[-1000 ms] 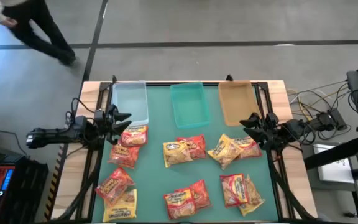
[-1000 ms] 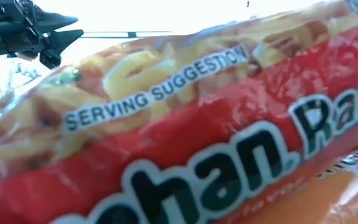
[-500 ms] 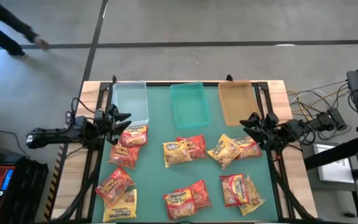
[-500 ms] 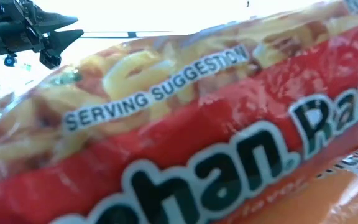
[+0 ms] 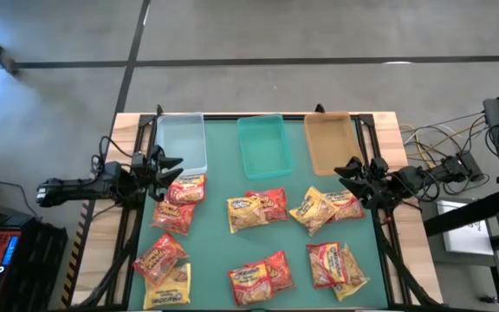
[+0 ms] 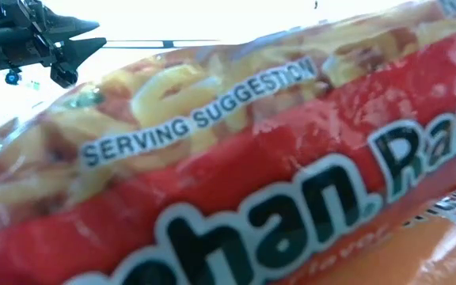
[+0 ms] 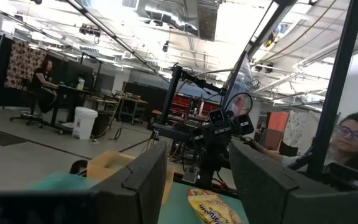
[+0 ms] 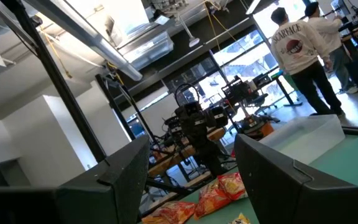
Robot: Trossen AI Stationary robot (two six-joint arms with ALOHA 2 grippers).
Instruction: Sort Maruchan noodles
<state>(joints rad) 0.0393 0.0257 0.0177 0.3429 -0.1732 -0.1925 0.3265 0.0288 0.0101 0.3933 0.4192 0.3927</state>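
Observation:
Several Maruchan noodle packets, yellow, red and orange-red, lie flat and scattered on the teal mat [image 5: 366, 260], for instance one at the left [image 5: 186, 189], one in the middle [image 5: 248, 212] and one at the right [image 5: 336, 264]. One red packet [image 6: 236, 182] fills the low view. My left gripper [image 5: 168, 166] is open and empty above the mat's left edge, next to the far-left packet. It also shows in the low view [image 6: 70, 43]. My right gripper [image 5: 347, 170] is open and empty above the mat's right side, beside a yellow packet [image 5: 312, 208].
Three trays stand in a row at the mat's far edge: clear [image 5: 183, 143], teal [image 5: 262, 145] and tan [image 5: 330, 141]. Cables and equipment [image 5: 457, 165] lie off the table's right side. People [image 8: 300, 50] stand in the room beyond the table.
Neither arm nor any packet has moved. A person on the floor beyond the table's far left corner has walked off toward the left.

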